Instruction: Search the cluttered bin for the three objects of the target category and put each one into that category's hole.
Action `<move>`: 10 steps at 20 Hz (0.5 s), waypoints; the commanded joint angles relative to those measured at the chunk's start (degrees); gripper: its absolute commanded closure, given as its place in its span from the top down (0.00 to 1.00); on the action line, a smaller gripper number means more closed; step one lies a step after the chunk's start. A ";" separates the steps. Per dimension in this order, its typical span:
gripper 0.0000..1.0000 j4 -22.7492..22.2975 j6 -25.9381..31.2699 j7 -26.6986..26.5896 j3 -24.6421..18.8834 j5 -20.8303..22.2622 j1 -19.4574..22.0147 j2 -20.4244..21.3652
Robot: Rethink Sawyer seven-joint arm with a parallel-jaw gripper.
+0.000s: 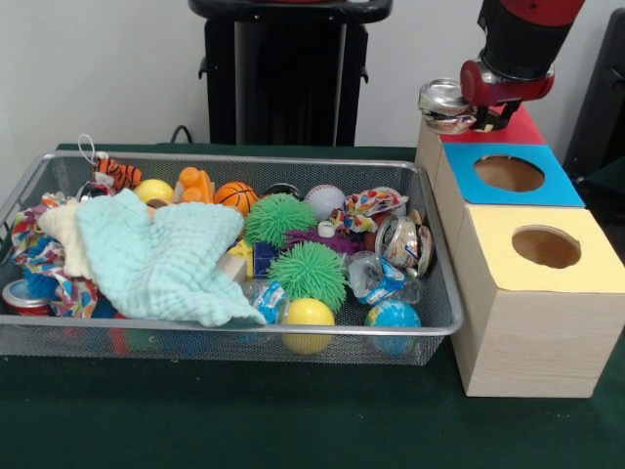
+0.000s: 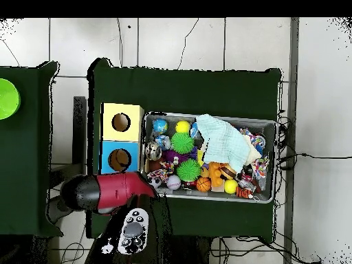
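One dented can (image 1: pixel 445 105) rests outside the gripper's fingers on the edge of the red-topped box (image 1: pixel 522 128), whose hole is hidden. If nudged outward, the can may fall to the tabletop (image 1: pixel 293 430).

Pale mint cloth (image 1: pixel 161 259) draped over left part of clutter. Two green spiky balls (image 1: pixel 276 217), one behind other (image 1: pixel 309 274). Yellow ball (image 1: pixel 309 315) at front, globe ball (image 1: pixel 393 317) just right of it. Mini basketball (image 1: pixel 235 196) and baseball (image 1: pixel 325 200) toward back. Blue-topped box (image 1: pixel 508 174) and yellow-topped box (image 1: pixel 535 298) side by side at right. Green cloth (image 1: pixel 244 420) covers table. Lime-green dish (image 2: pixel 7 98) on separate table in overhead view.
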State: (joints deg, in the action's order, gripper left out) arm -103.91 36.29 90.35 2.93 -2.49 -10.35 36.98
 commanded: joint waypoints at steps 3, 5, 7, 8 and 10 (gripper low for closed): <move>1.00 0.95 3.55 12.63 -2.40 -3.95 0.24 2.30; 1.00 0.37 4.10 12.35 -2.30 -3.97 0.38 3.18; 1.00 0.00 4.20 12.24 -2.25 -4.00 0.52 3.59; 1.00 -0.14 4.31 12.19 -2.24 -4.02 0.65 3.78; 1.00 -0.31 4.71 12.20 -1.93 -3.92 0.60 4.23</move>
State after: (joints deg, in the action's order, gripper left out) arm -104.86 37.04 90.35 3.13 -2.73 -10.42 38.56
